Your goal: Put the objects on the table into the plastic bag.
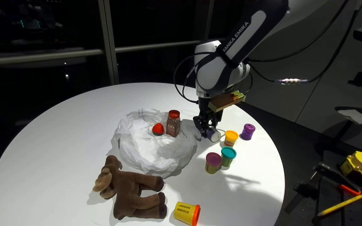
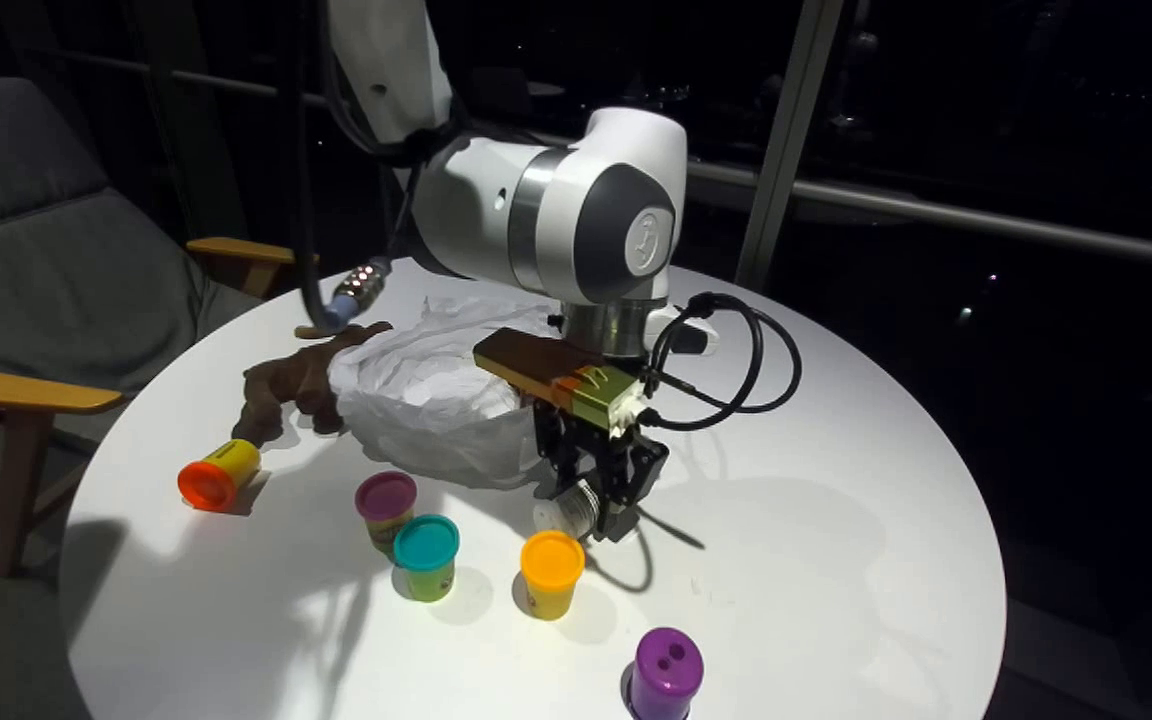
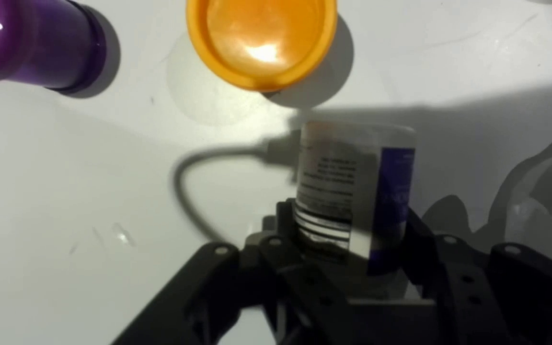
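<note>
The end effector (image 3: 351, 223) grasps the white-and-purple bottle (image 3: 336, 179) by both flanks, the bottle tipped on its side with its free end toward the orange-lidded tub (image 1: 230, 138). The plastic bag (image 1: 156, 153) lies just beside the end effector, inward from the edge of the desk (image 1: 61, 150) near which the purple container (image 1: 248, 131) stands. Since the bottle's long axis runs roughly crosswise to that direction, the coming move likely wants a lift, then a sideways carry.

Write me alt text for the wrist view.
The gripper clasps a white-and-purple bottle. Along the top edge, partly cut off, are an orange tub and, farther left, a purple container; part of the plastic bag shows at lower right.
</note>
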`<state>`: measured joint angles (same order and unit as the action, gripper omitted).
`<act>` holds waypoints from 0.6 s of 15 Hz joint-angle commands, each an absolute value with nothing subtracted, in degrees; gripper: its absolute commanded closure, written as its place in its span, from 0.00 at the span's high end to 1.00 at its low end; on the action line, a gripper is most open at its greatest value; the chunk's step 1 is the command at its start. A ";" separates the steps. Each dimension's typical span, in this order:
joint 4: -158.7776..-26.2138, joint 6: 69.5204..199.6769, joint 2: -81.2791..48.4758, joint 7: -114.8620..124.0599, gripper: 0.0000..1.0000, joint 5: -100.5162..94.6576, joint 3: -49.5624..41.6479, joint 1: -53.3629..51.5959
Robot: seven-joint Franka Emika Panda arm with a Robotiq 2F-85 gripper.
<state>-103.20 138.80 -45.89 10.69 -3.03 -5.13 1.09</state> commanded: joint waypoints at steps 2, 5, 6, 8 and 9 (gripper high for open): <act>-111.63 139.43 -35.65 15.20 0.27 -3.60 -7.67 -1.95; -115.97 138.34 -28.56 15.82 0.27 -7.11 -7.98 -5.61; -117.21 137.97 -26.31 16.09 0.27 -8.65 -7.69 -6.86; -115.99 134.47 -25.45 16.74 0.27 -11.51 -6.21 -9.45; -114.38 132.40 -26.13 16.07 0.27 -11.83 -4.83 -10.08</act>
<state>-114.17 136.45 -28.52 14.92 -8.96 -6.46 -6.91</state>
